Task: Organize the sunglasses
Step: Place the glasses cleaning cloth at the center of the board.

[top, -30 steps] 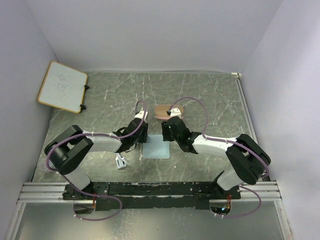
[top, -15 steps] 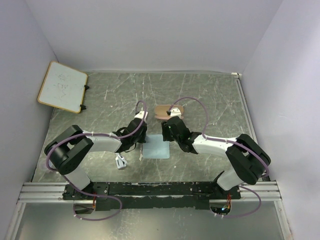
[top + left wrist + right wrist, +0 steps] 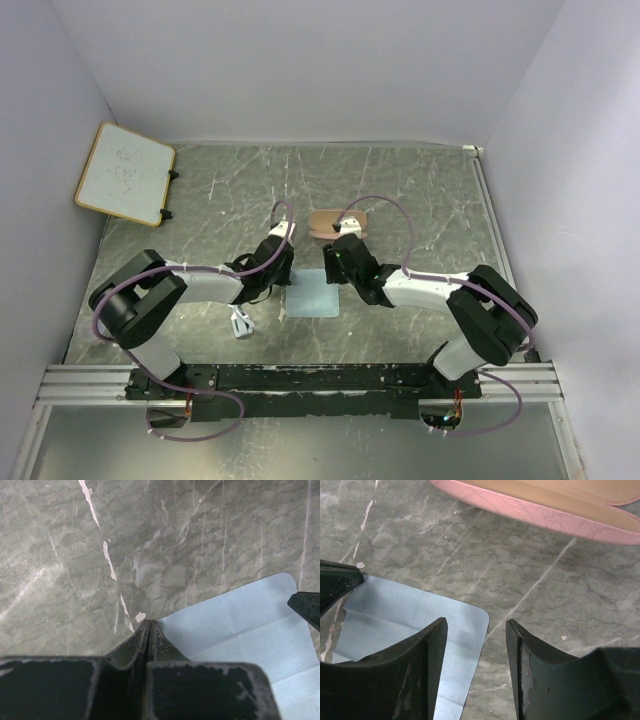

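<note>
The white-framed sunglasses [image 3: 240,323] lie on the table near the left arm, apart from both grippers. A light blue cloth [image 3: 313,296] lies flat between the arms. My left gripper [image 3: 149,623] is shut, its tips pinched together right on the cloth's [image 3: 240,625] far-left corner. My right gripper [image 3: 476,630] stands open astride the cloth's [image 3: 395,615] far-right corner, one finger over the cloth and the other over bare table, gripping nothing. In the top view the left gripper [image 3: 287,285] and right gripper [image 3: 333,272] flank the cloth's far edge.
A tan-pink case [image 3: 330,221] lies just beyond the right gripper, its pink edge [image 3: 545,505] at the top of the right wrist view. A small whiteboard [image 3: 125,172] leans at the far left wall. Walls enclose the table on three sides.
The left gripper's jaws have closed at the cloth's corner. The right gripper has barely moved, its opening unchanged.
</note>
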Robot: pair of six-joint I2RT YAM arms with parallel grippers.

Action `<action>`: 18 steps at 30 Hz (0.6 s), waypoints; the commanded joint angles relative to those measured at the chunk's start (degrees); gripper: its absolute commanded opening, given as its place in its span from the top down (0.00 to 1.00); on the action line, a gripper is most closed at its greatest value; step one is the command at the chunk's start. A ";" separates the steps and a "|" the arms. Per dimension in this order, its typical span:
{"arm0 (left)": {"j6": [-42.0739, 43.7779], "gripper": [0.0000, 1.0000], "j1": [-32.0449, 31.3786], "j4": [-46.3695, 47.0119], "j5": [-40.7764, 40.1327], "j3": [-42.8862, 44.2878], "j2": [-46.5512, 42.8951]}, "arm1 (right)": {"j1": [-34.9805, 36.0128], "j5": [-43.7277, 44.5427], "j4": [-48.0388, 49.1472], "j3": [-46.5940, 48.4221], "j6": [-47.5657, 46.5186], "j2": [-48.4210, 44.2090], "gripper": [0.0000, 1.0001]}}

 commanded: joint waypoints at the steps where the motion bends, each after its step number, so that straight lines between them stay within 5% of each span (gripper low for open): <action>1: 0.24 0.89 0.26 -1.57 1.97 1.18 1.08 | -0.19 0.53 -0.26 0.40 0.09 1.03 0.50; 7: 0.25 0.78 0.26 -2.35 2.02 1.61 1.03 | -0.17 0.29 0.09 0.62 -0.09 1.39 0.51; 18: 0.51 0.77 0.23 -3.53 0.38 2.04 0.54 | -0.68 -0.31 0.90 1.13 -0.02 4.25 0.73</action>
